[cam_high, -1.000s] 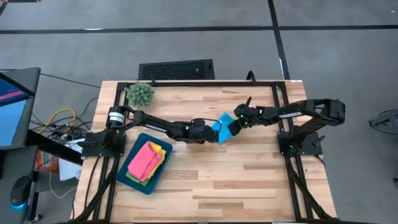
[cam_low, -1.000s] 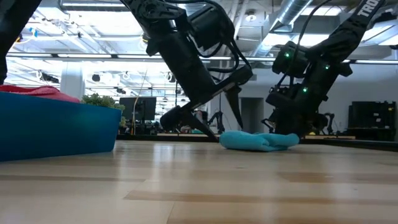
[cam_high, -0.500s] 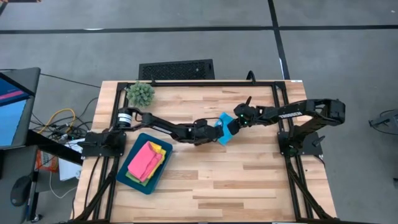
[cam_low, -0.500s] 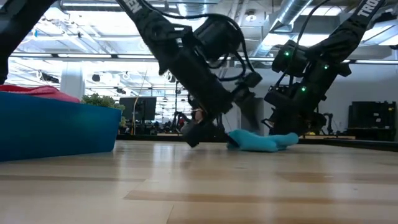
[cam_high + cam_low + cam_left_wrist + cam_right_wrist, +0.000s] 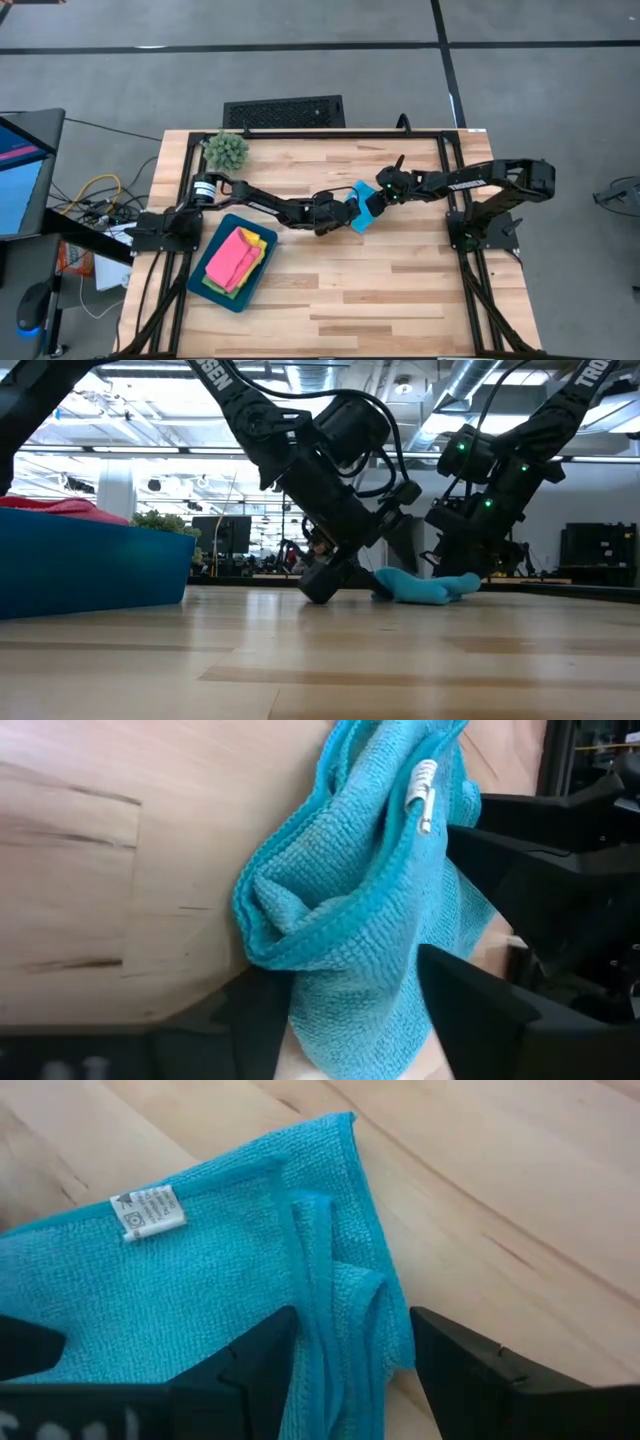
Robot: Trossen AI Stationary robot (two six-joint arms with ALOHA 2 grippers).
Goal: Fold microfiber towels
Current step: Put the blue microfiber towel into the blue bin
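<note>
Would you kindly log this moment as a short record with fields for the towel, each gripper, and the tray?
Blue towel: light blue towel, bunched on the table near its middle, white tag showing
Left gripper: left gripper, fingers straddling one end of the towel
Right gripper: right gripper, fingers either side of the opposite folded edge
Tray: teal tray at the table's left, pink towel on top, yellow towel and green towel beneath
Other: plant ball at the far left corner

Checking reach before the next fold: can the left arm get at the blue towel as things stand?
Probably yes. The left gripper is already at the blue towel mid-table, its fingers straddling a bunched edge. The right gripper straddles the opposite side, so space is tight, but nothing blocks the left.
</note>
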